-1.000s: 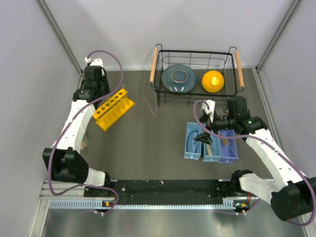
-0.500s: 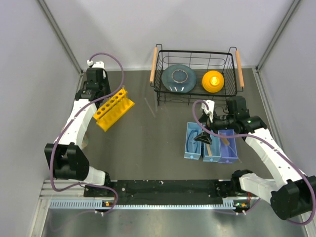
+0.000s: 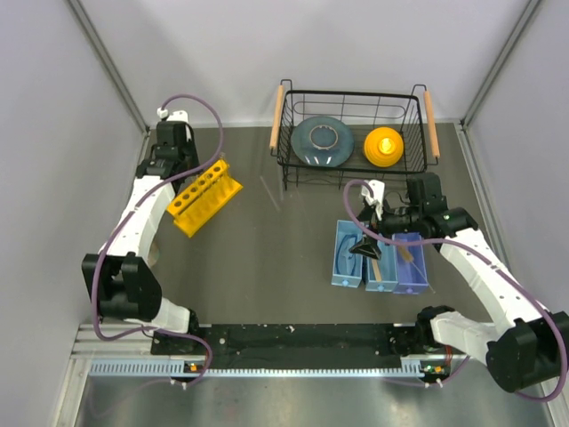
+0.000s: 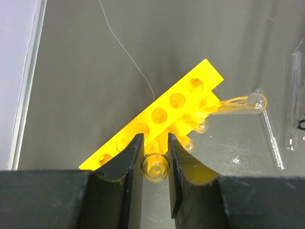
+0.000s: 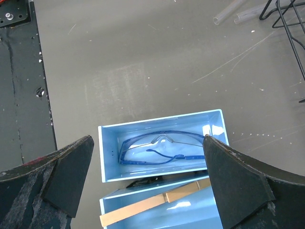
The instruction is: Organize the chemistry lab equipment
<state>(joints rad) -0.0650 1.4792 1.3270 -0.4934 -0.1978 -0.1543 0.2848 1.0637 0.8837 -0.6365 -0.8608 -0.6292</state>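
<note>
Near the far left corner of the table [image 3: 267, 276] the yellow rack [image 3: 206, 197] sits at a slant to the edges, and the left claw [image 4: 155, 138] hangs above it. Its jaws are pinched on a clear tube [image 4: 156, 168], whose open mouth shows between the fingers [image 4: 133, 160]. I cannot tell whether the tube's lower end sits in a hole. A second tube [image 4: 238, 102] juts slanted from the rack's right end, and loose tubes [image 3: 267, 189] lie flat on the table between rack and basket [image 3: 286, 133], which stands at the far edge. Toward the right edge, three blue trays [image 3: 340, 267] sit side by side. The right claw [image 5: 147, 143] hovers above them with jaws spread wide, gripping nothing. Below it the glasses [image 5: 162, 148] lie in the leftmost tray, and the wooden clamp [image 5: 157, 202] lies in the middle one.
</note>
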